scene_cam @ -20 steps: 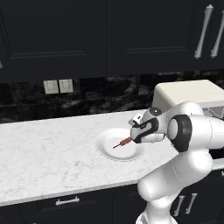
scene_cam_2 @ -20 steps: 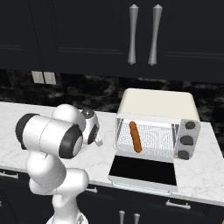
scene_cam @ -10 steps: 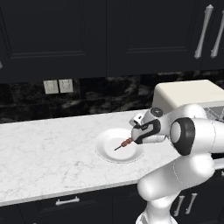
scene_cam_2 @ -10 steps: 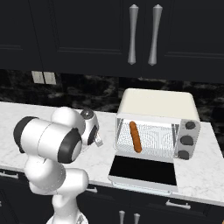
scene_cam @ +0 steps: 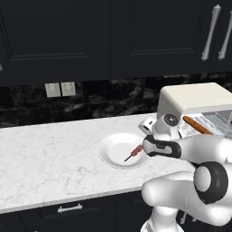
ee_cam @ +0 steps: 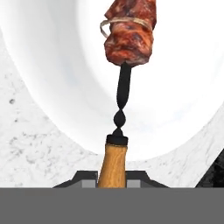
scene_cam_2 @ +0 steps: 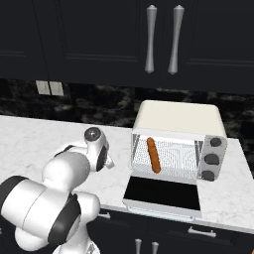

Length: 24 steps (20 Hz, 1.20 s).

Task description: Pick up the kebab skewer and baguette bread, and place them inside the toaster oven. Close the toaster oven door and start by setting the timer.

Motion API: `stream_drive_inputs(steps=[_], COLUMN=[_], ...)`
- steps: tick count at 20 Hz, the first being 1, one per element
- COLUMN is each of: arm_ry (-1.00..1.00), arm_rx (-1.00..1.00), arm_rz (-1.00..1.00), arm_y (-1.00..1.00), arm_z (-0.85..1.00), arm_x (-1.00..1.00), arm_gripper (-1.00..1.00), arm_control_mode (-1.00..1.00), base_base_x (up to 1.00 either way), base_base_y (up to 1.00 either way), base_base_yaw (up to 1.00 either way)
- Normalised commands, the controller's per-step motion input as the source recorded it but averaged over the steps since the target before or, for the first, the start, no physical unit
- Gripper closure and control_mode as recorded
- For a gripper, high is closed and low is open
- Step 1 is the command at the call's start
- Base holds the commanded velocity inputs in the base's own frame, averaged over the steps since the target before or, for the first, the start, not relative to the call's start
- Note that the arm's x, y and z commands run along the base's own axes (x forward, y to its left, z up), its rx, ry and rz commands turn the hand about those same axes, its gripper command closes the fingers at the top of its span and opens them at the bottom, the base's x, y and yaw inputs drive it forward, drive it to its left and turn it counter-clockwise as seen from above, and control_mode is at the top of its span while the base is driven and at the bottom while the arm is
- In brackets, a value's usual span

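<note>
The kebab skewer (ee_cam: 129, 35) points out over the white plate (ee_cam: 183, 87), a red-brown meat chunk near its far end. Its wooden handle (ee_cam: 113, 164) sits between the tips of my gripper (ee_cam: 113, 178), which is shut on it. From the left base view, the gripper (scene_cam: 145, 147) is at the plate's (scene_cam: 113, 149) right rim, and the skewer (scene_cam: 133, 153) slants down over the plate. The baguette bread (scene_cam_2: 154, 155) lies on the wire rack inside the cream toaster oven (scene_cam_2: 178, 119). The toaster oven door (scene_cam_2: 161, 191) hangs open, flat toward the counter edge.
The white marble counter (scene_cam: 45, 163) stretches left of the plate. Three dark knobs (scene_cam_2: 212, 158) line the oven's right side. Dark cabinets with silver handles (scene_cam_2: 161, 39) hang above. Wall outlets (scene_cam: 60, 89) sit on the black backsplash.
The arm's elbow has dropped lower. The hand stays at the plate's right rim, a touch lower, with the skewer in about the same place.
</note>
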Motion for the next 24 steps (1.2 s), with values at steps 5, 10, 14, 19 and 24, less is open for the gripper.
stream_drive_inputs(steps=[5, 10, 14, 19, 24], arm_ry=[0.04, 0.01, 0.00, 0.00, 0.00], arm_rx=[-0.02, 0.00, 0.00, 0.00, 0.00], arm_rz=[-0.06, -0.07, -0.10, -0.13, -0.21], arm_y=[-0.06, -0.03, 0.00, -0.12, -0.24], arm_z=[0.79, 0.42, 0.41, 0.58, 0.46], arm_x=[-0.17, -0.68, -0.62, -0.53, -0.82], arm_gripper=[1.00, 1.00, 1.00, 1.00, 1.00], arm_control_mode=[-1.00, -1.00, -1.00, -1.00, -1.00], base_base_x=[0.00, 0.00, 0.00, 0.00, 0.00], base_base_y=[0.00, 0.00, 0.00, 0.00, 0.00], base_base_yaw=[0.00, 0.00, 0.00, 0.00, 0.00])
